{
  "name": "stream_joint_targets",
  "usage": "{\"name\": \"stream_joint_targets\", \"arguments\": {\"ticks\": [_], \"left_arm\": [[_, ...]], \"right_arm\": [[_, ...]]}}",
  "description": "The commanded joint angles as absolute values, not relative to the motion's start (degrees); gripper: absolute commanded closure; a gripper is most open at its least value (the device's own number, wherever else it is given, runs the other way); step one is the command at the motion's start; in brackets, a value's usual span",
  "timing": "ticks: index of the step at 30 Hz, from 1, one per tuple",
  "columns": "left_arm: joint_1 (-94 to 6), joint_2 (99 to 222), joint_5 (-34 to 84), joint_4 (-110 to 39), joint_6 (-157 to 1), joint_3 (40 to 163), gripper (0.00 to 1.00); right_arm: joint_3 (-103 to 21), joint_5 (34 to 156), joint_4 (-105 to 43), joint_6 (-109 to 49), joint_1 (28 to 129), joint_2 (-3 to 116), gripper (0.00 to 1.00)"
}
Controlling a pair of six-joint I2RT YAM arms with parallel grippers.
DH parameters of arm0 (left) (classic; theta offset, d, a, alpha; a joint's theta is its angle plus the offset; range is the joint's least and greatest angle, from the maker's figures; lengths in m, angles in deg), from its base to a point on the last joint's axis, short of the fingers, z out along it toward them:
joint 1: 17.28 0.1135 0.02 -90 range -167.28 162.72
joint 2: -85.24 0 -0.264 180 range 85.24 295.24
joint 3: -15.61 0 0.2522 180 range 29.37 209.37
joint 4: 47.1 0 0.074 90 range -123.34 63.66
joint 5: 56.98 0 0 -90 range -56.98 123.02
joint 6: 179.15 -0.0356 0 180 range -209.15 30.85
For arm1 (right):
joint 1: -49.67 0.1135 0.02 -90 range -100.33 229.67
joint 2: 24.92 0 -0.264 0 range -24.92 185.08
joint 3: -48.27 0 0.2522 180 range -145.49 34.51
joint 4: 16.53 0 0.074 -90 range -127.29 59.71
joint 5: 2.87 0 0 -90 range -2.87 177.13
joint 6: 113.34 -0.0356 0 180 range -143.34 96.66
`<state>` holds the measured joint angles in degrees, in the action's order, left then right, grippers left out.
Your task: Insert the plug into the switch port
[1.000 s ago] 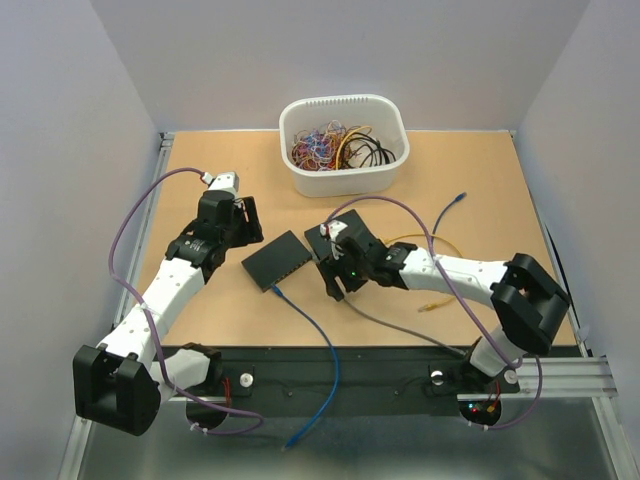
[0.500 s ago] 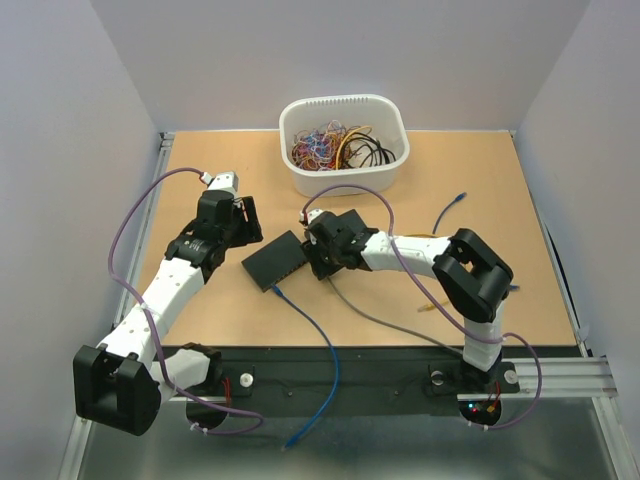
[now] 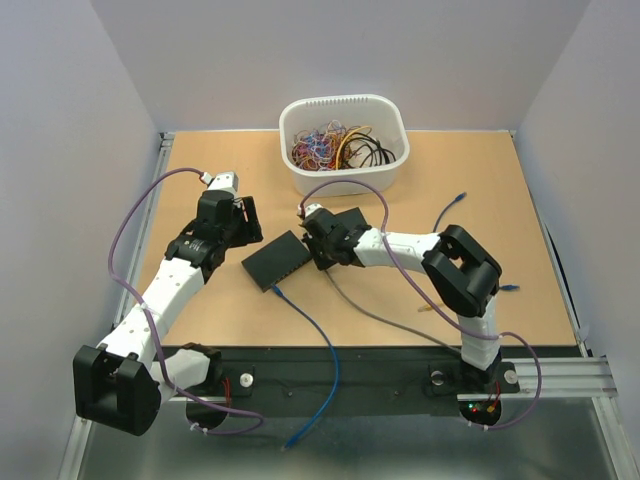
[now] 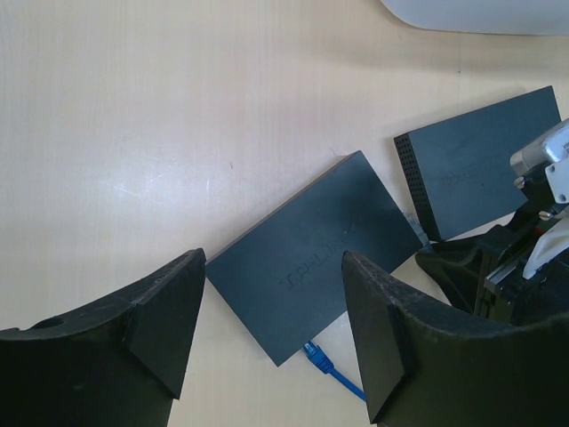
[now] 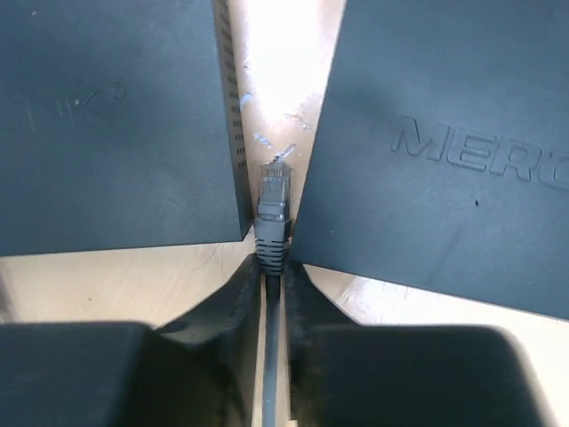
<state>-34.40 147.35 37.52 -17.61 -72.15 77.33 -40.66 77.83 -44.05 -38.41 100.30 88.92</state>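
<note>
Now R hand (image 5: pixel 273 269) clamped on ribbed grey plug (image 5: pixel 272 213) by matte switch (image 5: pixel 107 124); L hand (image 4: pixel 274 267) apart.

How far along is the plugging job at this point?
Done: a blue cable meets the edge of the near switch, apparently plugged. In hand: the right gripper is shut on the grey plug, its nose in the gap between that switch and a second switch, in no port. Remaining: align and push it in. The left gripper hangs open.
</note>
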Motion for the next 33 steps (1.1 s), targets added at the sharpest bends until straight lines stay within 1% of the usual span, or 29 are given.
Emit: {"name": "stream_joint_targets", "arguments": {"ticks": [1, 4, 7, 10, 13, 16, 20, 23, 24, 27, 33], "left_arm": [[-34.06, 145.97, 37.51, -18.48, -72.8, 77.62, 0.27], [-34.06, 145.71, 37.51, -18.48, -72.63, 77.71, 0.27], [-34.06, 144.83, 36.28, -19.36, -72.45, 77.62, 0.27], [-33.89, 143.95, 34.53, -20.07, -71.4, 77.79, 0.27], [-33.98, 142.37, 33.29, -21.38, -68.68, 77.53, 0.27], [-33.98, 140.79, 28.73, -23.4, -65.08, 76.04, 0.27], [-35.99, 139.65, 23.01, -28.32, -59.89, 72.01, 0.27], [-39.51, 139.03, 19.85, -32.98, -55.67, 69.28, 0.27], [-41.34, 138.85, 18.1, -36.99, -53.31, 67.79, 0.28], [-43.55, 139.38, 15.72, -42.99, -50.48, 66.02, 0.31], [-47.68, 140.52, 14.39, -50.3, -46.35, 63.65, 0.34]], "right_arm": [[-38.8, 77.46, -43.92, -38.81, 100.03, 89.87, 0.96], [-34.68, 76.5, -41.99, -38.28, 100.03, 85.06, 1.0], [-30.19, 76.76, -40.84, -37.58, 100.04, 78.28, 0.99], [-26.76, 79.56, -40.14, -37.06, 100.12, 72.23, 1.0], [-24.38, 80.71, -39.52, -38.01, 100.04, 67.91, 0.99], [-20.69, 84.39, -37.07, -38.55, 100.21, 62.37, 1.0], [-15.59, 92.38, -31.19, -38.72, 100.21, 54.82, 1.0], [-12.51, 95.55, -27.67, -38.99, 100.21, 51.73, 1.0], [-11.46, 96.61, -26.52, -39.07, 100.21, 49.98, 0.99], [-10.31, 97.67, -25.37, -39.16, 100.3, 47.69, 0.99], [-9.43, 99.26, -24.23, -39.42, 100.3, 46.8, 1.0]]}}
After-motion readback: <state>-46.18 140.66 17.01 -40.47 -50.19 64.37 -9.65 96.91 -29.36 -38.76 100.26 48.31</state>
